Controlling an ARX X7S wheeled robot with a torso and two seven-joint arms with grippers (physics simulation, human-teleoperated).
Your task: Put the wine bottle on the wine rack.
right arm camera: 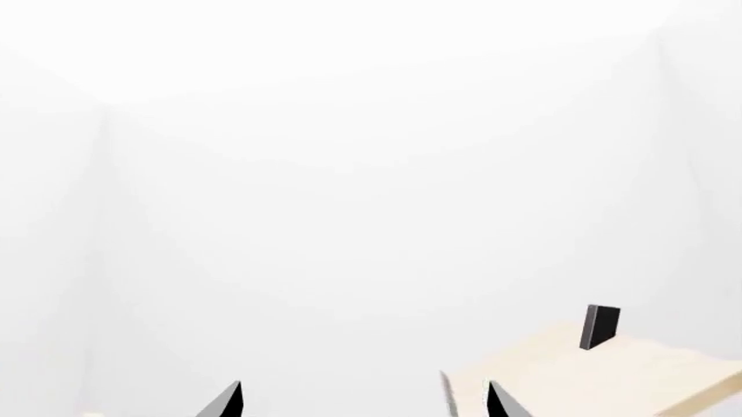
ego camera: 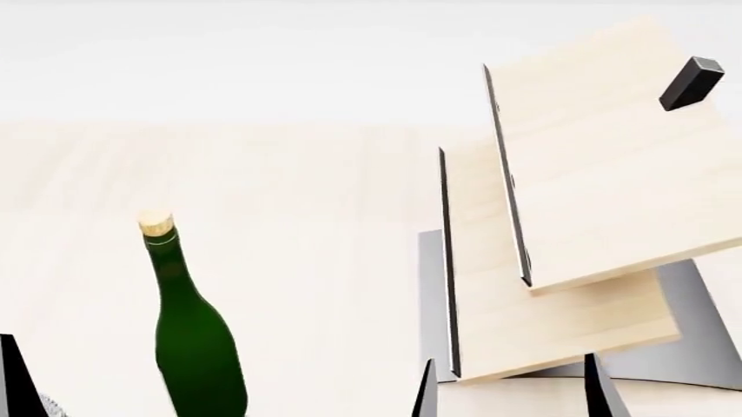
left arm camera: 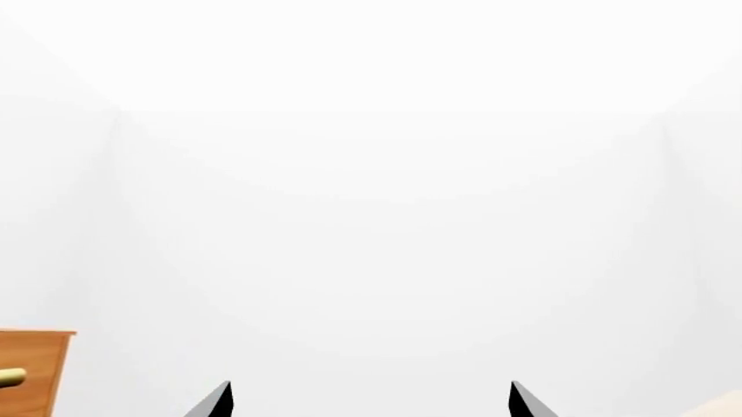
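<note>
The wine bottle [ego camera: 197, 347] stands upright on the light wood table at the lower left of the head view, dark green with a tan cork. The wine rack [ego camera: 579, 217] stands to its right: two slanted light wood boards with black edge strips, a black peg [ego camera: 692, 83] and a grey metal base [ego camera: 696, 334]. My right gripper [ego camera: 513, 398] is open and empty just in front of the rack's lower board. In the right wrist view [right arm camera: 365, 404] a rack board [right arm camera: 603, 378] and the peg show ahead. My left gripper [left arm camera: 371, 404] is open and empty, left of the bottle.
One left fingertip [ego camera: 12, 373] shows at the head view's lower left edge, beside a sliver of a patterned rim [ego camera: 49, 405]. A reddish-brown cabinet [left arm camera: 41, 369] with a brass handle shows in the left wrist view. The table [ego camera: 290, 191] reaches back to a white wall.
</note>
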